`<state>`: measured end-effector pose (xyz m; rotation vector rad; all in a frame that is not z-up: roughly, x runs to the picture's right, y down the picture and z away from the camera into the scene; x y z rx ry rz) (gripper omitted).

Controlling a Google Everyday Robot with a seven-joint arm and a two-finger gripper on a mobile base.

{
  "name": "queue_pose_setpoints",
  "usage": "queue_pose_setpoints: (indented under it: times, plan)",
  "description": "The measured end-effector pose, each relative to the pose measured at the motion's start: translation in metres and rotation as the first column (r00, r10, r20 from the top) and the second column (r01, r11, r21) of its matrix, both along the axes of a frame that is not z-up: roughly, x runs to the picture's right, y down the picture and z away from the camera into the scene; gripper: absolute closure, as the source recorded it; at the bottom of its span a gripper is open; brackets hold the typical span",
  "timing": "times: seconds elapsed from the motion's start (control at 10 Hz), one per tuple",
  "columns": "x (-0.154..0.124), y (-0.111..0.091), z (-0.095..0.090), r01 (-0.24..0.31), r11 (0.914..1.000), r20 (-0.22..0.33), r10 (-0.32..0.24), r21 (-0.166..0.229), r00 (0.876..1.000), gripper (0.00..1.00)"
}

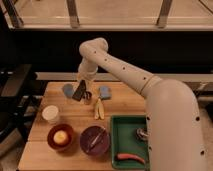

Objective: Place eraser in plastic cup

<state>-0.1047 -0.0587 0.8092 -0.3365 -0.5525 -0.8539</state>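
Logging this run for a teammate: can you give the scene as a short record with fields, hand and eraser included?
eraser: black bar, tilted, held in the hand
hand: over the back of the wooden table, shut on the eraser
plastic cup: blue-grey, just left of the eraser; eraser not in it
metal cup: just right of the eraser
white container: left side
bowls: red bowl and purple bowl, front
green tray: front right, orange item inside
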Motion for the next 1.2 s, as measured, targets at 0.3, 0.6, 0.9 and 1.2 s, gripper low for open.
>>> queue_pose_setpoints:
  times: [0.3, 0.6, 0.9, 1.2]
  plan:
    - [-0.002, -0.047, -0.006, -0.018, 0.9952, 0.056, 0.013, 0.096, 0.998, 1.00]
    - [-0.003, -0.045, -0.005, -0.014, 0.9954, 0.056, 0.009, 0.095, 0.998, 1.00]
    - [0.004, -0.049, 0.007, -0.003, 0.9738, -0.018, 0.008, 0.227, 1.000, 1.00]
    - [0.004, -0.069, 0.039, 0.066, 0.9522, -0.054, -0.052, 0.298, 0.997, 1.00]
